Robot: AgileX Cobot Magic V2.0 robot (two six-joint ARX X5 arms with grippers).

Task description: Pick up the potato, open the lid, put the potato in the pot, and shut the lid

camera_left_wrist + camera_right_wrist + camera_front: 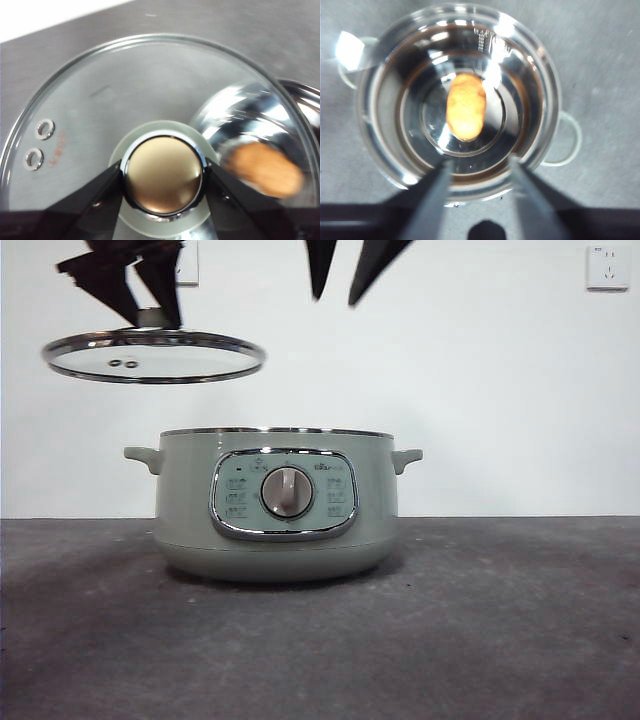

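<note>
This looks like a robot test bench in a lab, not a working kitchen. A plain white wall point(480, 370) stands close behind a dark grey table point(520, 620) with a matte, slightly speckled top. High on the wall sits a white socket point(608, 267), with another white plate point(188, 262) partly hidden behind a black arm. The only kitchen thing is one pot point(275, 505), standing alone in the middle of the table. Two black grippers hang over it: the left gripper point(143, 298) clasps the lid point(153, 356) in the air, and the right gripper point(345, 275) hangs with its jaws parted.
</note>
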